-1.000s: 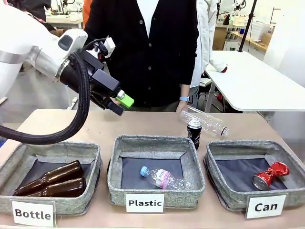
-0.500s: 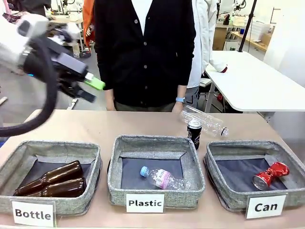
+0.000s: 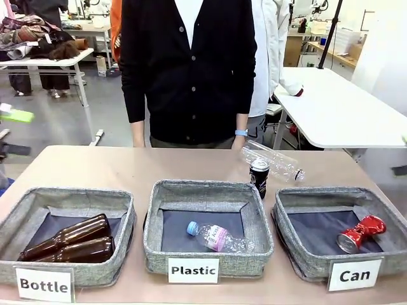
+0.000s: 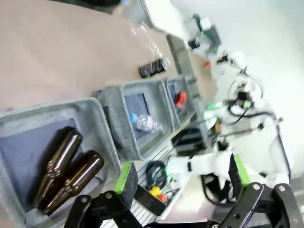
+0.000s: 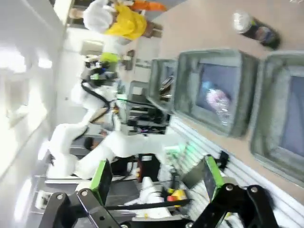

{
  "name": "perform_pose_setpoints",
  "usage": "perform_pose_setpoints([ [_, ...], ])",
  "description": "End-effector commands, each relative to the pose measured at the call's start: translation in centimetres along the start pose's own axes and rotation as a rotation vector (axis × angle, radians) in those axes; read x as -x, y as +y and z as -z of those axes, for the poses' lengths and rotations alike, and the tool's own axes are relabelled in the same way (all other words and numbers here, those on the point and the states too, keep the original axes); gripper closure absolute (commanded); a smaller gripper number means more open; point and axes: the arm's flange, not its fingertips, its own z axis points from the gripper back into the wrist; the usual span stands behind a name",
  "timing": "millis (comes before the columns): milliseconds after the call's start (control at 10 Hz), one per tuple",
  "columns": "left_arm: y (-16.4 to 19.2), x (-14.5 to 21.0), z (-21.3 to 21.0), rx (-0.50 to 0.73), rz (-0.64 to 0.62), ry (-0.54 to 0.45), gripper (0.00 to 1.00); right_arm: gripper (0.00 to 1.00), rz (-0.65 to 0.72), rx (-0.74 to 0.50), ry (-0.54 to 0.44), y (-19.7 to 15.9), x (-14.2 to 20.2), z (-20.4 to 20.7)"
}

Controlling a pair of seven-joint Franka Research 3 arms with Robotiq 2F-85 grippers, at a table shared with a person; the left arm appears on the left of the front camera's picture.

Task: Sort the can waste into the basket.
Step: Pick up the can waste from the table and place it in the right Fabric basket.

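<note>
A crushed red can (image 3: 361, 232) lies inside the grey basket (image 3: 294, 244) labelled "Can" at the front right. The black can (image 3: 259, 177) stands upright on the table just behind the gap between the middle and right baskets. My left gripper (image 3: 13, 132) hangs open at the picture's far left edge, well away from both cans. In the left wrist view its jaws (image 4: 182, 175) stand wide with nothing between them, and the black can (image 4: 154, 69) and red can (image 4: 180, 99) lie far off. My right gripper (image 5: 156, 178) is open and empty too, high above the baskets, the black can (image 5: 256, 28) far ahead.
A clear plastic bottle (image 3: 275, 162) lies behind the black can, by the person's hand (image 3: 241, 141). The "Plastic" basket (image 3: 152, 238) holds another clear bottle (image 3: 219, 237). The "Bottle" basket (image 3: 124, 219) holds two brown bottles (image 3: 67, 240). A person stands at the far edge.
My left arm has pulled back from above the table's left half to the left edge of the picture. The cans and bottles have not moved.
</note>
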Motion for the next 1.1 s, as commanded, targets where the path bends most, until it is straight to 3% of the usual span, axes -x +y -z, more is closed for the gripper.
perform_pose_setpoints([
  [0,4.8,9.2,-1.2,0.113,-0.073,-0.164,0.0,0.0,0.206,-0.072,-0.041,-0.7,3.0,6.9],
  [100,6.7,8.9,-1.9,0.156,-0.116,-0.206,0.0,0.0,0.298,-0.094,-0.042,-1.2,2.0,7.8],
  [300,8.4,8.4,-1.7,0.117,-0.245,-0.169,0.0,0.0,0.334,-0.098,-0.069,-2.7,1.6,8.2],
  [400,6.9,1.7,-7.8,0.101,-0.169,-0.189,0.0,0.0,0.262,-0.083,0.006,-0.3,-2.9,5.4],
  [1000,6.9,1.7,-7.8,0.101,-0.169,-0.189,0.0,0.0,0.262,-0.083,0.006,-0.3,-2.9,5.4],
])
